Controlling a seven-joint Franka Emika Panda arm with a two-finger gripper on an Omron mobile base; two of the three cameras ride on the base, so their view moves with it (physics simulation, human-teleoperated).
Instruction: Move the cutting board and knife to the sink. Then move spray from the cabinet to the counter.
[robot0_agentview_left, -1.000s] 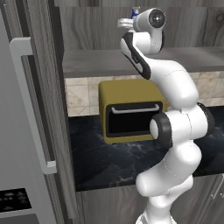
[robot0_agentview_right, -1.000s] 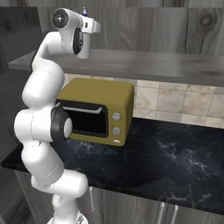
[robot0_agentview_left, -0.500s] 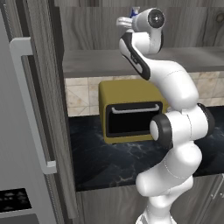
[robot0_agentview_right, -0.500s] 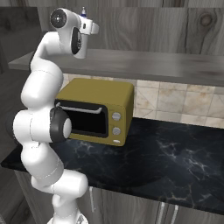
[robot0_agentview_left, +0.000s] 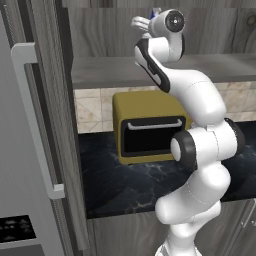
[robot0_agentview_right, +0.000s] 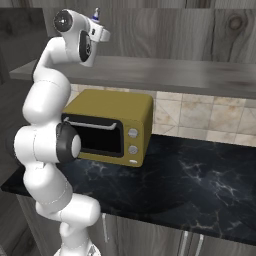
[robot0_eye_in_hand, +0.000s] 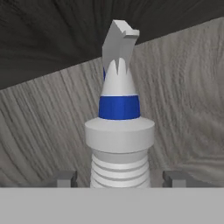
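The spray (robot0_eye_in_hand: 119, 131), a white bottle with a blue band and a white trigger nozzle, stands upright right in front of the hand camera. My gripper (robot0_eye_in_hand: 120, 178) is shut on it, one dark fingertip (robot0_eye_in_hand: 61, 178) on each side of its body. My arm reaches high into the grey wood-grain cabinet (robot0_agentview_right: 175, 72), above its shelf board. The nozzle tip of the spray (robot0_agentview_right: 96, 12) pokes up over the hand, also as a blue tip (robot0_agentview_left: 155, 11). The black counter (robot0_agentview_right: 190, 175) lies well below. Cutting board, knife and sink are out of view.
A yellow oven (robot0_agentview_right: 115, 120) stands on the counter under the shelf, directly below my arm. A tall grey fridge (robot0_agentview_left: 25, 150) with a bar handle rises on the left. Lower cabinets (robot0_agentview_right: 150, 235) run beneath the counter.
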